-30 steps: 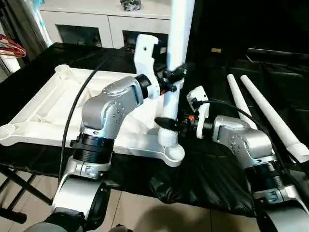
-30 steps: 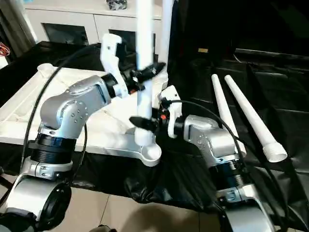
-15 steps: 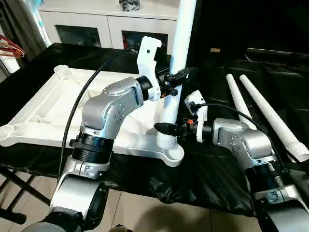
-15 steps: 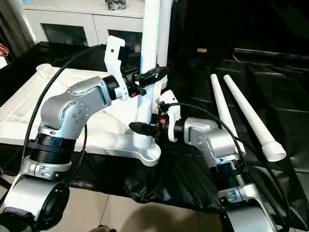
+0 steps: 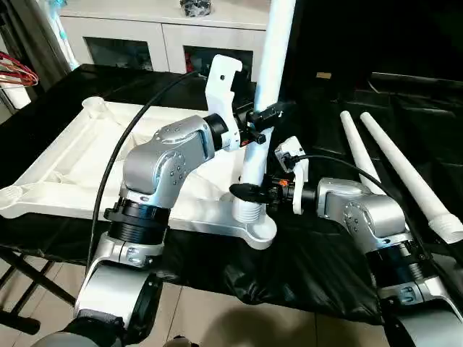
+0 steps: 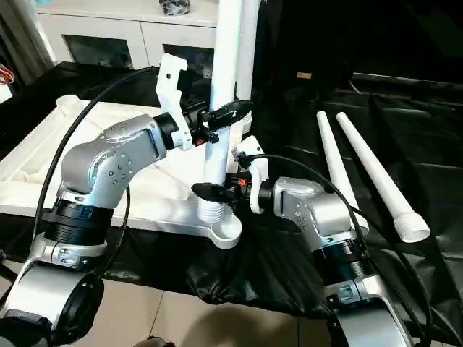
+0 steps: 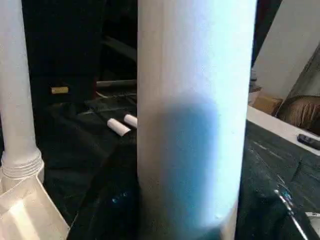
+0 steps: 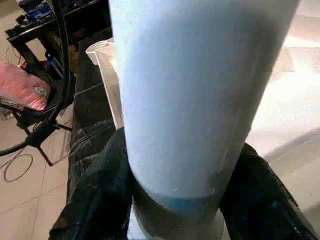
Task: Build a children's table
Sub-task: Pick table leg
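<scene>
Left gripper (image 5: 262,121) fingers clamped on upright leg (image 5: 269,79) partway up the shaft. Right gripper (image 5: 253,191) fingers clamped on same leg low down, just above its threaded end. Both wrist views looking straight at that white tube, close up. Leg held just above near right corner socket (image 5: 255,225) of tabletop (image 5: 72,163), tilted slightly. Tabletop lying underside up on black-draped table (image 5: 325,253), ribs facing up. Four legs counted: one gripped, second leg (image 6: 247,50) standing upright just behind it at far right corner, two loose legs (image 5: 394,170) lying side by side on black cloth well right of tabletop, wide ends toward robot. Two open sockets visible on left side of tabletop, far left (image 5: 92,105) and near left (image 5: 11,195). Two silver forearms crossing toward gripped leg, black cable looping over left one. White cabinet (image 5: 145,32) behind table.
</scene>
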